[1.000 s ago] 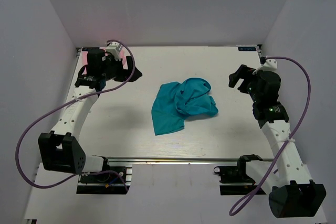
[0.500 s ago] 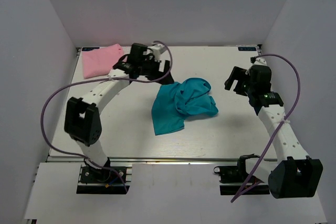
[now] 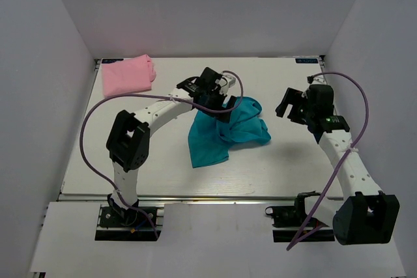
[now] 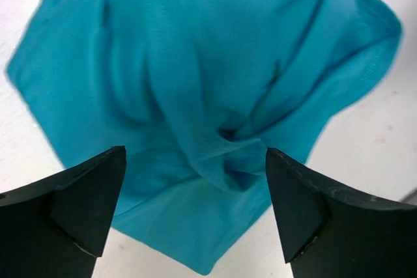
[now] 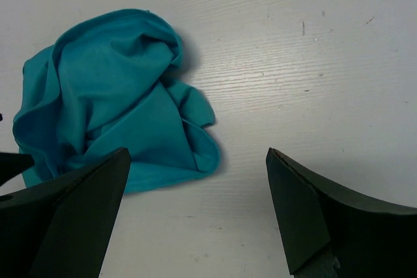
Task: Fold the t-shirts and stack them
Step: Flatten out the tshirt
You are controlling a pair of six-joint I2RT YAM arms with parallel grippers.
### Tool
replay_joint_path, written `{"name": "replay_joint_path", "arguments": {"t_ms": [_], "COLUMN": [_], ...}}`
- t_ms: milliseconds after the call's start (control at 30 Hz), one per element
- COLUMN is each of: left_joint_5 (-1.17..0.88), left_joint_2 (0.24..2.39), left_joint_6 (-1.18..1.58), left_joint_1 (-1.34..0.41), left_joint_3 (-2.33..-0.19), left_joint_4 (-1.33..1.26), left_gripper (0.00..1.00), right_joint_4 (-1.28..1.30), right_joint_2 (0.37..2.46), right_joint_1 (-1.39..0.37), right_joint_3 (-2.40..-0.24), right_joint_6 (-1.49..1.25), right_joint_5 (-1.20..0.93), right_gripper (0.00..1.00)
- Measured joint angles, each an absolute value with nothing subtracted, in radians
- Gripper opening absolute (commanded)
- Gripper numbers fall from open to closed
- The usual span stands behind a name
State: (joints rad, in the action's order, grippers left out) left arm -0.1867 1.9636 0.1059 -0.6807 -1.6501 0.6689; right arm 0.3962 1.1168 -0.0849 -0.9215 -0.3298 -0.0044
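Observation:
A crumpled teal t-shirt (image 3: 225,131) lies in the middle of the table. It fills the left wrist view (image 4: 208,96) and shows at the left of the right wrist view (image 5: 111,96). A folded pink t-shirt (image 3: 128,75) lies at the back left corner. My left gripper (image 3: 218,103) is open and hangs just over the teal shirt's back edge, its jaws either side of the bunched cloth. My right gripper (image 3: 290,105) is open and empty, to the right of the teal shirt and apart from it.
The white table (image 3: 273,161) is walled by grey panels at the back and both sides. A metal rail (image 3: 215,196) runs along the near edge. Purple cables loop off both arms.
My left arm has swung from the back left corner, uncovering the pink shirt, across to the teal shirt. My right gripper has shifted slightly left and down.

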Motion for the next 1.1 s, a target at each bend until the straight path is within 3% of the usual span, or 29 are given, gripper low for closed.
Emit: {"name": "replay_joint_path", "arguments": {"t_ms": [267,433,533,567,700,800,1100], "left_joint_5": [-0.135,-0.162,-0.187,-0.194,-0.21,-0.214,-0.181], "left_joint_2": [1.979,2.027,2.065,2.08,2.109,2.094,1.939], "left_joint_6": [0.118,0.126,0.144,0.144,0.151,0.164,0.2], "left_joint_1": [-0.685,-0.691,-0.691,-0.691,-0.691,-0.691,-0.691], "left_joint_3": [-1.651,-1.652,-1.658,-1.665,-1.677,-1.664,-1.628], "left_joint_4": [0.662,0.639,0.621,0.62,0.608,0.571,0.503], "left_gripper": [0.9,0.76,0.26,0.0,0.0,0.0,0.0], "right_joint_4": [0.394,0.383,0.372,0.368,0.356,0.343,0.331], "right_joint_2": [1.116,1.115,1.115,1.115,1.12,1.148,1.245], "right_joint_1": [-0.085,-0.085,-0.085,-0.085,-0.085,-0.085,-0.085], "right_joint_3": [-0.866,-0.833,-0.81,-0.804,-0.786,-0.781,-0.743], "right_joint_6": [-0.33,-0.33,-0.332,-0.333,-0.336,-0.338,-0.343], "right_joint_5": [-0.049,-0.062,-0.067,-0.068,-0.077,-0.083,-0.131], "right_gripper": [0.9,0.9,0.9,0.9,0.9,0.84,0.79]}}
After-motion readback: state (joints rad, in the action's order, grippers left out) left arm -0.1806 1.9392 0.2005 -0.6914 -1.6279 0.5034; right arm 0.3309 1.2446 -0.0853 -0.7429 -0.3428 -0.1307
